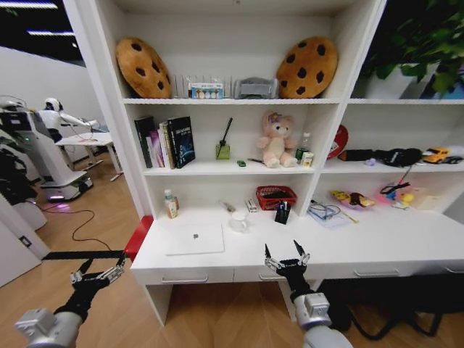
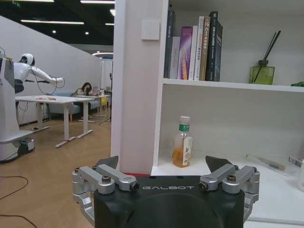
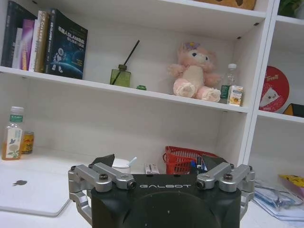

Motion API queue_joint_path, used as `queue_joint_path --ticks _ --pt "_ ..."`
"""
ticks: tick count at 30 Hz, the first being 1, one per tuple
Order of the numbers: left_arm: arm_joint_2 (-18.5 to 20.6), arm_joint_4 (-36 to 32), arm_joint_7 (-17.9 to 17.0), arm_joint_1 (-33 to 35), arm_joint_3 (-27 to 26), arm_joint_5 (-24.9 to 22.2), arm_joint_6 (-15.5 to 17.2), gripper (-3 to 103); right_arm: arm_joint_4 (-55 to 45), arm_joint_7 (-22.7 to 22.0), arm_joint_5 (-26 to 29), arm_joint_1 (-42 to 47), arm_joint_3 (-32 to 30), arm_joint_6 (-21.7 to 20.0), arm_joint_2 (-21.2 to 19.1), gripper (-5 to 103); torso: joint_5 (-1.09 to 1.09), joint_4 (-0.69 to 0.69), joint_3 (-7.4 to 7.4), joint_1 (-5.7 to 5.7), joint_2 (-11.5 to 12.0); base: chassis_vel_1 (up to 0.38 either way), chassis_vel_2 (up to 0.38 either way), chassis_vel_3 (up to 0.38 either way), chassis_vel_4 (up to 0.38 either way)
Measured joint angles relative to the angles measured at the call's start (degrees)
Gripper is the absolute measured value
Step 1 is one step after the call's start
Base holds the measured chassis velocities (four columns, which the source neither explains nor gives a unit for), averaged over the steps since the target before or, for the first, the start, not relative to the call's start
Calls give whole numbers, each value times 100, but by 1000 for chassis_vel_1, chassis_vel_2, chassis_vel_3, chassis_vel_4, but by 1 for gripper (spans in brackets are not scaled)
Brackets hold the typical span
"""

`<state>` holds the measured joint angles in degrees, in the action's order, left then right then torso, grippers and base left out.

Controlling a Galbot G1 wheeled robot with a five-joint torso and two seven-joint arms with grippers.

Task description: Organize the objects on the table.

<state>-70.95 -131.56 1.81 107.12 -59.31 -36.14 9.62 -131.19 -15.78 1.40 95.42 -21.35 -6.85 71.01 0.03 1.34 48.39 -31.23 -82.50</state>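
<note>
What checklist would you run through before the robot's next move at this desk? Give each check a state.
1. Left gripper open and holding nothing: ok.
2. Right gripper open and holding nothing: ok.
3. Laptop closed, flat on the desk: ok.
4. Right gripper short of the desk edge, touching nothing: ok.
5. Left gripper off to the side of the desk, above the floor: ok.
6. Red basket has room for more: cannot tell.

Closed silver laptop (image 1: 194, 238) flat on the white table (image 1: 377, 246), left of a red basket (image 1: 275, 196).
</note>
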Motion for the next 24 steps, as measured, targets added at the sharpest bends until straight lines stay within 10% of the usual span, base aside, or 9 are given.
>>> queue_joint_path --ticks 24 --pt "-1 -1 -1 1 0 0 -1 100 11 150 -140 51 37 111 51 100 -3 2 -2 4 -2 311 -251 -313 279"
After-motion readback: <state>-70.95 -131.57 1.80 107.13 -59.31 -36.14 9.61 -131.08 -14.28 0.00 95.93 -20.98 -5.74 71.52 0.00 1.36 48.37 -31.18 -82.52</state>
